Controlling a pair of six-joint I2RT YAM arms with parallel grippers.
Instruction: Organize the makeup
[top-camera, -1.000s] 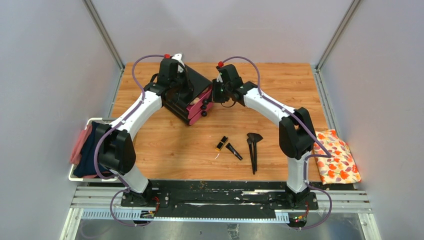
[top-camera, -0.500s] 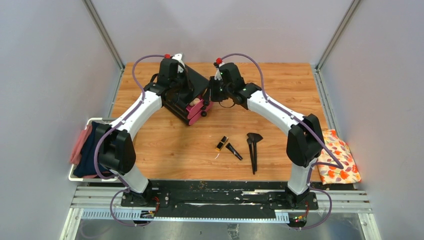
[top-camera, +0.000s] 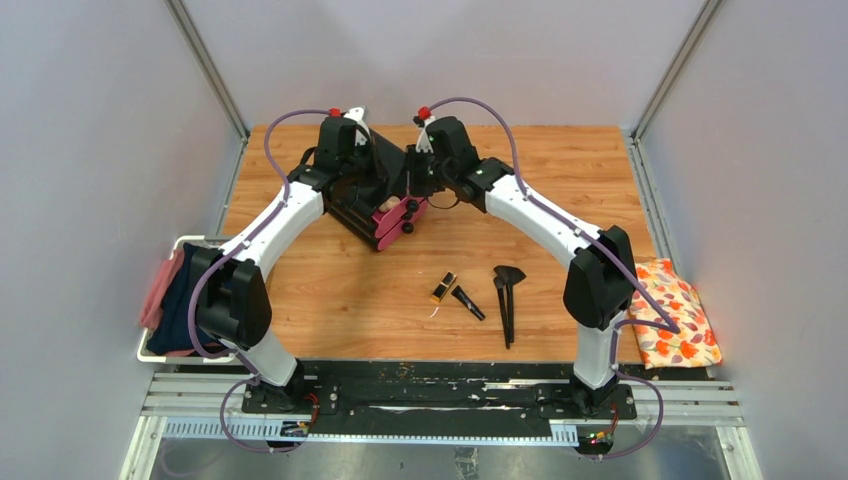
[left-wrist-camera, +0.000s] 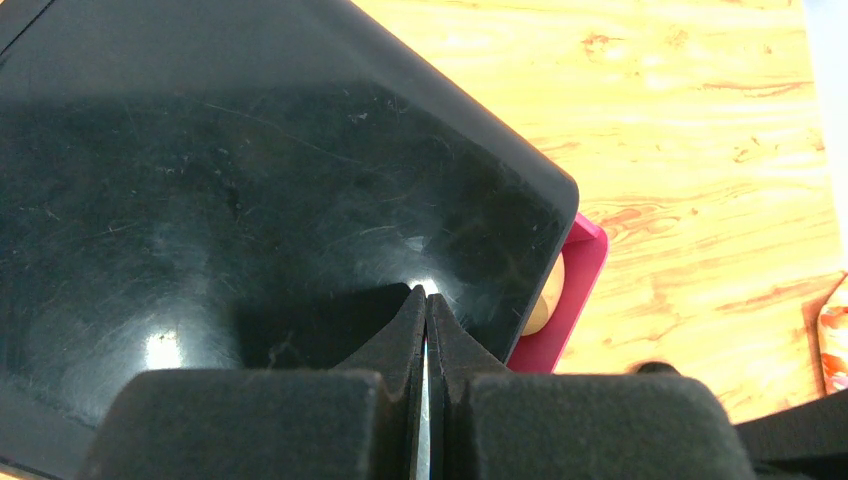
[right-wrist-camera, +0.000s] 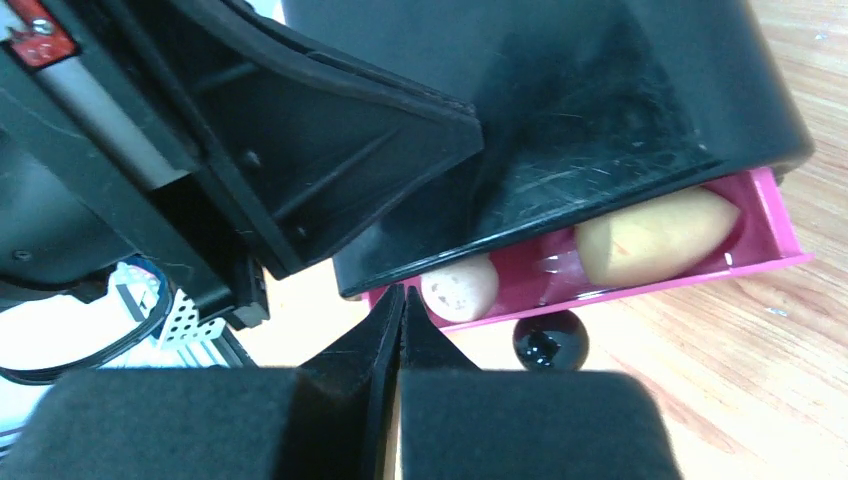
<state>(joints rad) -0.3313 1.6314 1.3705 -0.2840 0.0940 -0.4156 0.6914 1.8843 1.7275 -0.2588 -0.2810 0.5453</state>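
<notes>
Two beige egg-shaped sponges lie in the partly open top pink drawer (right-wrist-camera: 770, 215) of the black box (top-camera: 375, 190): one on the right (right-wrist-camera: 655, 238), one on the left (right-wrist-camera: 460, 288). My right gripper (right-wrist-camera: 402, 290) is shut and empty, its tips at the drawer's front left end; in the top view it (top-camera: 410, 192) is at the drawer front. My left gripper (left-wrist-camera: 426, 292) is shut and empty, pressed on the box's top. The black-and-gold case (top-camera: 444, 287), the short black tube (top-camera: 467, 302) and the black brushes (top-camera: 507, 300) lie on the table in front.
A black knob (right-wrist-camera: 549, 340) sticks out from the drawer front. An orange floral cloth (top-camera: 672, 312) lies at the table's right edge. A white basket (top-camera: 186, 241) with cloths hangs at the left edge. Grey walls enclose the table.
My right gripper has moved left against the top drawer's front, and the drawer has stayed about as far open. My left gripper has stayed on the box top.
</notes>
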